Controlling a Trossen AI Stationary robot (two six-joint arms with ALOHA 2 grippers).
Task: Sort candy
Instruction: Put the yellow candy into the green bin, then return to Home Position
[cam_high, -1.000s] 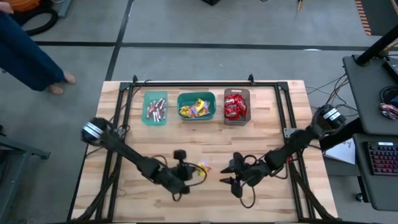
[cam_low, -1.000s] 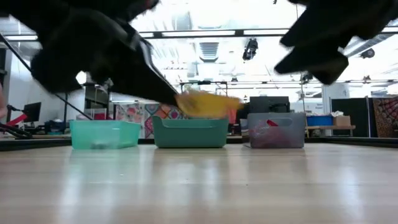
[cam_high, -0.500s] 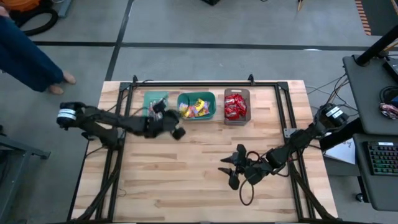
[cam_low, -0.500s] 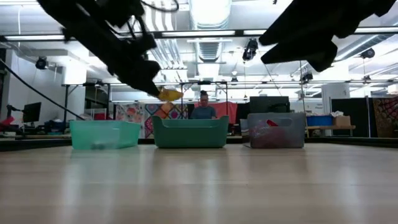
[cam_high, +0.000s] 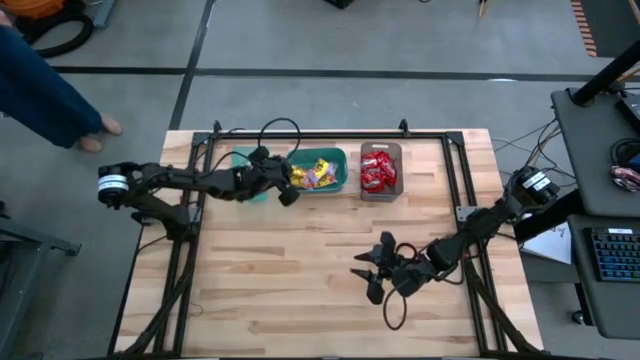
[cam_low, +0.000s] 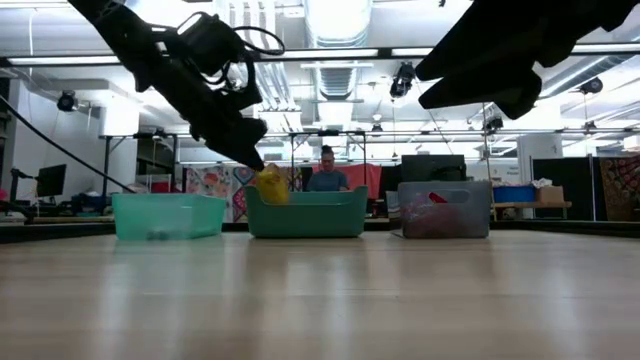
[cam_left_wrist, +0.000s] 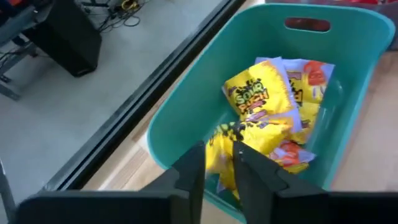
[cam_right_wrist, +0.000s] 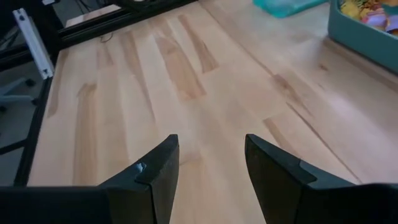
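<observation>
**Left hand over the middle bin with a yellow packet**

High view: the left hand reaches along the far edge of the counter to the near left corner of the middle teal bin, which holds yellow candy. A second teal bin beside it is partly covered by the arm, and a grey-brown bin holds red candy. The right hand hovers near the near edge, fingers apart, holding nothing.

Low view: a yellow packet hangs at the left hand's fingertips, just at the middle bin's rim.

Left wrist view: the fingers stand narrowly apart with the yellow packet between them; whether they grip it I cannot tell.

Right wrist view: the spread fingers hang over bare wood.
</observation>
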